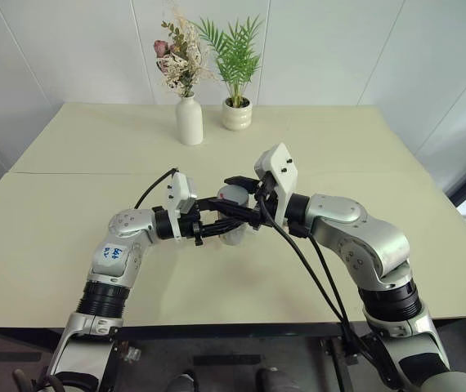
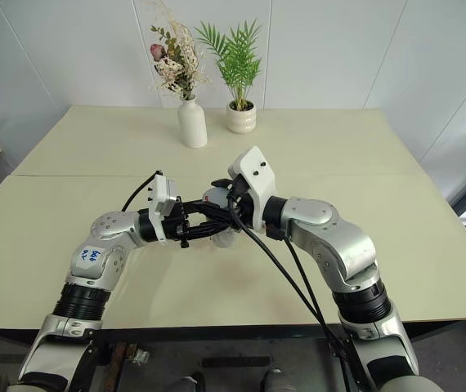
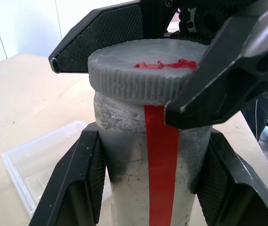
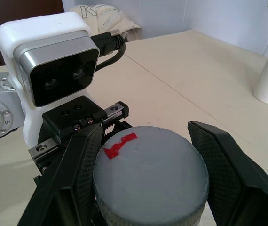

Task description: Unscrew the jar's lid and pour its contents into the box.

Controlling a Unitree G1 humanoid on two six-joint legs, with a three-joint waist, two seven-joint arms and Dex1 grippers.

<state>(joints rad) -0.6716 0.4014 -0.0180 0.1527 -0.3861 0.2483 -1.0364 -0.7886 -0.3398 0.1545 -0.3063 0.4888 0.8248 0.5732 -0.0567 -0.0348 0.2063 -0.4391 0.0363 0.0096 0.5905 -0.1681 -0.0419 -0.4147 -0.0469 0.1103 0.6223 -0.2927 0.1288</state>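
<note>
- A pale cream counter (image 1: pixel 69 212) stands against white wall panels, with a white flower vase (image 1: pixel 189 119) and a potted green plant (image 1: pixel 236 113) near its far edge.
- The left gripper (image 3: pixel 148 188) has its fingers (image 3: pixel 80 183) clenched round the body of the grey jar (image 3: pixel 124 155), holding it upright above the counter's middle.
- The right gripper (image 4: pixel 145 174) has its fingers (image 4: pixel 228 165) closed on the ribbed lid (image 3: pixel 145 70), which sits on the jar's top.
- The clear plastic box (image 3: pixel 26 165) lies on the counter below, just beside the jar.
</note>
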